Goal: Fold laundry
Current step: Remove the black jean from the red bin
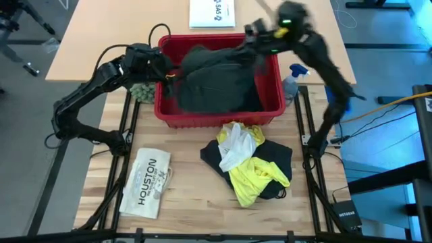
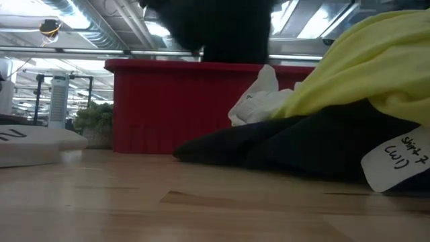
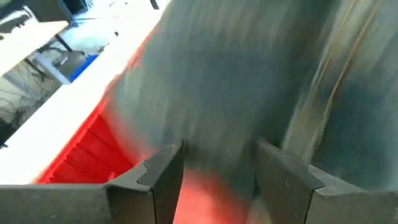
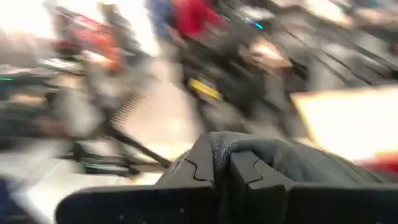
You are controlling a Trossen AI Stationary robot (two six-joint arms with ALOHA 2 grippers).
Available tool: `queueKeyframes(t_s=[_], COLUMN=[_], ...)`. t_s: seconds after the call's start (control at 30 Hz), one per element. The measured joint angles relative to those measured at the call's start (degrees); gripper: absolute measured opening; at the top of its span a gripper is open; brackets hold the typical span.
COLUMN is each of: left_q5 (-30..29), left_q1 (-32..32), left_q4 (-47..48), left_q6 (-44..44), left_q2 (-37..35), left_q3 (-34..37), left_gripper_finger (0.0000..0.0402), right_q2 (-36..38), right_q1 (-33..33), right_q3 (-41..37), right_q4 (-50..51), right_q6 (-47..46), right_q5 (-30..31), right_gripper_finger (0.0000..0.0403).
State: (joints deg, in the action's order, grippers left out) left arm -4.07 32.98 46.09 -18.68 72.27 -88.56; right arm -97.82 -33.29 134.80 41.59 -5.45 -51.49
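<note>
A large dark garment (image 1: 216, 81) hangs above the red basket (image 1: 273, 111); one end is drawn up toward the basket's far right corner by my right gripper (image 1: 252, 35), which is shut on it (image 4: 222, 152). In the low view the raised cloth (image 2: 215, 27) hangs above the basket (image 2: 161, 107). My left gripper (image 1: 167, 73) is open at the basket's left wall, its fingers (image 3: 161, 171) pointing at the garment (image 3: 249, 81). On the table in front of the basket, a yellow T-shirt (image 1: 253, 177) and a white cloth (image 1: 235, 148) lie on a black cloth (image 1: 278, 156). My right gripper pinches a bunched fold of the dark garment (image 4: 249, 144) between its two shut fingers. The fingers point about level. The cloth runs from them slanting down, its bulk in the air above the basket. Whether my left gripper touches the garment, I cannot tell.
A flat white item printed "HOUSTON" (image 1: 147, 182) lies at the near left. A spray bottle (image 1: 291, 79) stands by the basket's right wall, a green bundle (image 1: 142, 92) by its left. A white sheet (image 1: 212, 12) lies at the far edge.
</note>
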Motion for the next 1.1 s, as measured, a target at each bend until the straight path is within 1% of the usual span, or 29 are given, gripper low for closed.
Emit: queueKeyframes(t_s=[0.1, 0.13, 0.2, 0.27, 0.33, 0.43, 0.53, 0.73, 0.9, 0.97, 1.03, 1.1], left_q5=[0.2, 0.3, 0.6, 1.2, 1.8, 2.6, 3.4, 4.8, 5.6, 5.7, 5.9, 6.0], left_q1=[0.6, 0.6, 0.5, 0.4, 0.0, -0.3, -0.6, -2.0, -2.9, -3.3, -3.7, -4.0], left_q4=[-1.8, -1.8, -2.7, -2.6, -3.2, -4.1, -4.9, -4.5, -3.5, -2.3, -0.1, 2.8], left_q6=[0.0, 0.2, 0.5, 1.1, 2.2, 4.4, 6.4, 8.3, 7.9, 7.2, 5.9, 4.5], left_q2=[0.4, 0.5, 0.5, 0.6, 1.3, 1.7, 2.1, 2.4, 2.4, 2.4, 2.4, 2.4], left_q3=[0.2, 0.2, 0.1, 0.1, 0.1, 0.1, 0.1, 0.1, 0.1, 0.1, 0.1, 0.1], left_gripper_finger=[0.0182, 0.0182, 0.0182, 0.0182, 0.0182, 0.0182, 0.0182, 0.0182, 0.0182, 0.0182, 0.0182, 0.0182], right_q2=[6.6, 8.3, 10.8, 12.1, 12.3, 11.2, 9.4, 2.7, -3.9, -6.9, -10.0, -12.3], right_q1=[2.2, 3.3, 5.7, 8.4, 11.5, 15.3, 17.7, 23.8, 28.7, 29.8, 30.5, 30.7], right_q3=[0.2, 0.4, 0.6, 0.6, 0.3, 0.1, 0.1, -0.5, -1.5, -1.4, -1.4, -1.6], right_q4=[-6.0, -7.5, -8.8, -7.7, -5.0, -0.2, 5.4, 17.5, 18.0, 17.2, 17.7, 17.8], right_q6=[-4.5, -6.2, -9.3, -10.8, -11.1, -10.1, -7.5, -2.5, -1.3, -0.7, -1.9, -3.6], right_q5=[-10.5, -13.1, -16.8, -17.7, -16.4, -11.1, -8.2, -7.1, -5.4, -3.1, 0.5, 1.0], right_gripper_finger=[0.0003, 0.0003, 0.0003, 0.0003, 0.0002, 0.0002, 0.0002, 0.0002, 0.0002, 0.0006, 0.0024, 0.0053])
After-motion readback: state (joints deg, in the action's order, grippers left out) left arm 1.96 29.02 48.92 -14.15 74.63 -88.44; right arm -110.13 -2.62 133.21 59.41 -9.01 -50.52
